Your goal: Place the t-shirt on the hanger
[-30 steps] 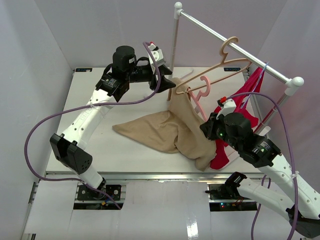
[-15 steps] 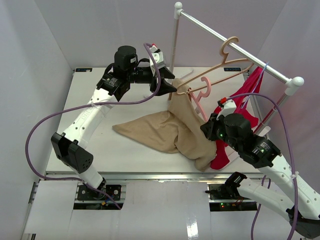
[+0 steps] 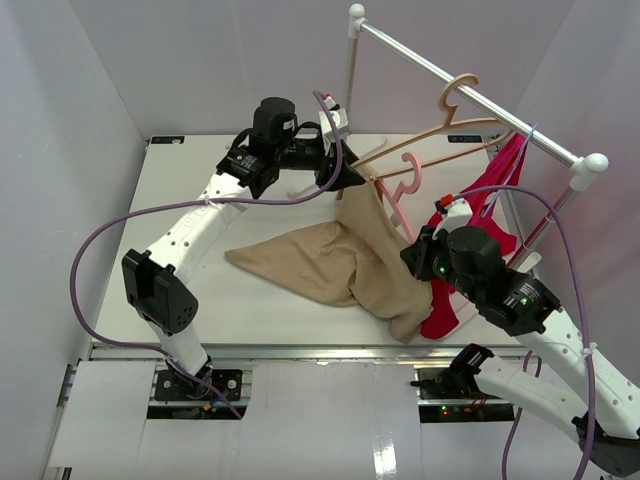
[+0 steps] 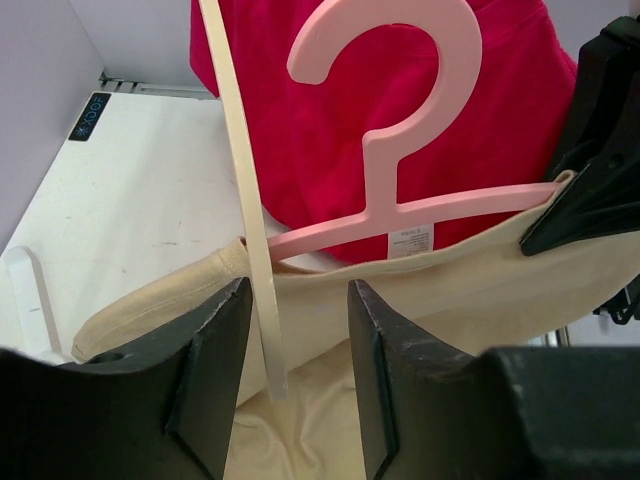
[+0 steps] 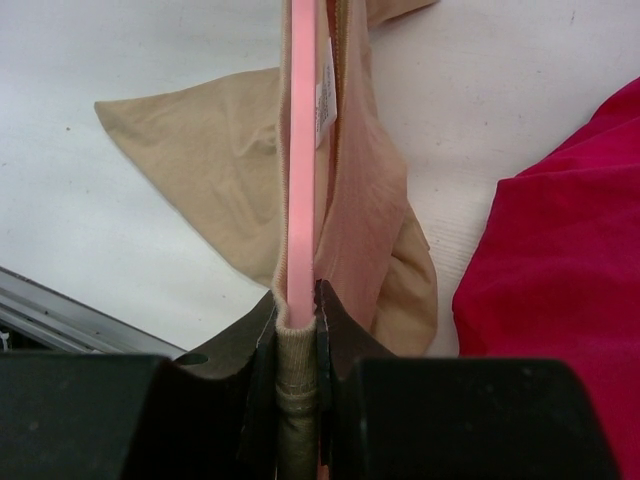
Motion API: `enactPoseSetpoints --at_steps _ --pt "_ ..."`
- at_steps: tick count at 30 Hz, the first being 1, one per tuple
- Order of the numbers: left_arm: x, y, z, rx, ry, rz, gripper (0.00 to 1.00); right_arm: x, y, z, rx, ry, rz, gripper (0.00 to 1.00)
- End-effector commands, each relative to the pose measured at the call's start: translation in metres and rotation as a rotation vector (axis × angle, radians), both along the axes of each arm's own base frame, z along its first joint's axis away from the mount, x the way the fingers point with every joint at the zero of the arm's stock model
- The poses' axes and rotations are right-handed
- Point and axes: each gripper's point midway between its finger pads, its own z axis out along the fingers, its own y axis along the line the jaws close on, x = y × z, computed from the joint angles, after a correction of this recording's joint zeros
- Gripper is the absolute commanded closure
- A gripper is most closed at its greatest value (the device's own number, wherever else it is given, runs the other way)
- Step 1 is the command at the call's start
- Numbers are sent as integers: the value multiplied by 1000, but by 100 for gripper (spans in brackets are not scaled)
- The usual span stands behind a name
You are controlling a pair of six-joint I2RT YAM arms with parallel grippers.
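Left arm has swung right toward the rack since a second ago; right arm hasn't moved. Two claws: left gripper [image 3: 350, 179] stands apart, a pale thin bar between its fingers [image 4: 215, 370], unpinched. Right gripper [image 3: 413, 247] is clamped on the pink hanger [image 3: 400, 195] and t-shirt collar. One tan t-shirt [image 3: 320, 265] hangs from that hanger, its tail spread on the table [image 3: 200, 190]. One red garment [image 3: 448, 312] beside it. Three hangers: pink in the right gripper; peach hanger [image 3: 400, 144] and blue hanger [image 3: 522, 150] on the one rack [image 3: 430, 65].
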Motion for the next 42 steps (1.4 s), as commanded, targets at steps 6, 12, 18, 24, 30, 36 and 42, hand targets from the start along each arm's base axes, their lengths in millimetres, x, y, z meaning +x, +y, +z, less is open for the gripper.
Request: enactPoseSetpoints --at_steps 6,12,18,24,30,36,42 --pt "9 -9 3 -6 22 84 82 21 2 32 41 -79 -81 92" --pt "27 4 11 -21 29 261 100 30 2 33 32 -51 -133 92" --pt "38 14 10 -35 53 374 100 36 -3 41 54 -54 -202 92" --pt "55 23 -7 -27 62 481 100 44 -7 51 99 -82 -270 92" --pt "60 25 -14 -35 59 507 100 56 -4 72 169 -132 -315 92" --pt "66 30 -11 -43 51 550 100 66 -1 102 231 -180 -349 92" --pt "63 31 -6 -48 44 547 98 75 -15 122 228 -232 -440 92"
